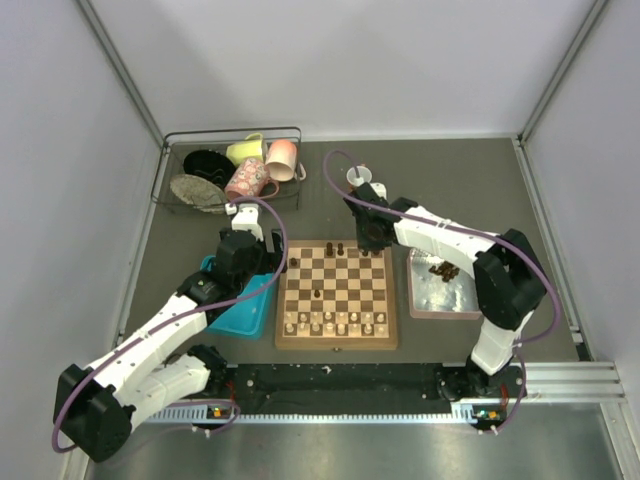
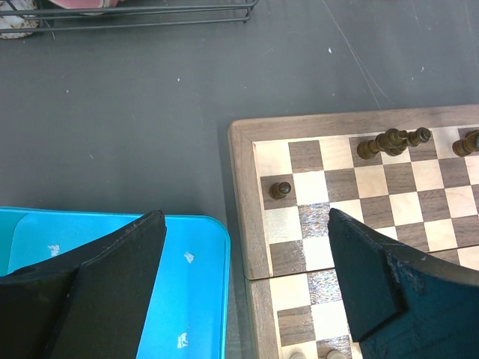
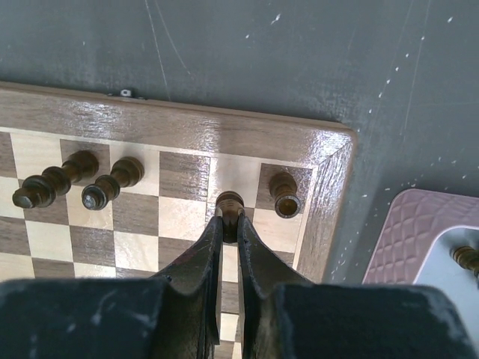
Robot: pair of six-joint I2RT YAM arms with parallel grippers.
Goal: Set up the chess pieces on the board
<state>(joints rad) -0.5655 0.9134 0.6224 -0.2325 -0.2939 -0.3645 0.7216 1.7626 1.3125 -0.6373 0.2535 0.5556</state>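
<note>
Beneath both grippers, the board (image 1: 336, 295), checkered and tan-framed; directly under the left gripper (image 2: 243, 254), the board's left frame edge, with the blue tray (image 2: 202, 299) just to that gripper's left; off to the right of the right gripper (image 3: 230, 224), a pink quilted tray (image 3: 419, 232) with a cluster of dark chess pieces (image 1: 443, 269) on it. Left gripper: jaws spread wide, nothing between them. Right gripper: pinched shut on a dark piece (image 3: 229, 202) over the squares by the board's far right corner; unclear whether its base touches; just right of the fingertips, a neighbouring chessman (image 3: 284, 193); well to their left, a pair of chessmen (image 3: 112, 182).
</note>
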